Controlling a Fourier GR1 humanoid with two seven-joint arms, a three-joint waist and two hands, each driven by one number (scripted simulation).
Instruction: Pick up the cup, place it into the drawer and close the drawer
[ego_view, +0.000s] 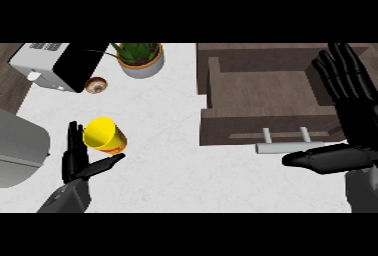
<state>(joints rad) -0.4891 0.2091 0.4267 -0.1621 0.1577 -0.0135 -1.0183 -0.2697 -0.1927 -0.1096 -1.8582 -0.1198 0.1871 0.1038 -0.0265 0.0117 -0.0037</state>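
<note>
A yellow cup (103, 135) with a red-orange mark stands on the white counter (170, 165) at the left. My left hand (77, 160) is right beside it, fingers straight up along its left side and thumb out under its base, open and not curled round it. The brown drawer (266, 100) at the right is pulled open, its inside bare, with a silver bar handle (288, 148) on its front. My right hand (347, 100) is open, fingers stretched up over the drawer's right side, thumb pointing left by the handle.
A potted green plant (140, 59) stands at the back. A white and black toaster (59, 65) sits at the back left with a small brown round thing (96, 85) beside it. A grey appliance (18, 150) fills the left edge.
</note>
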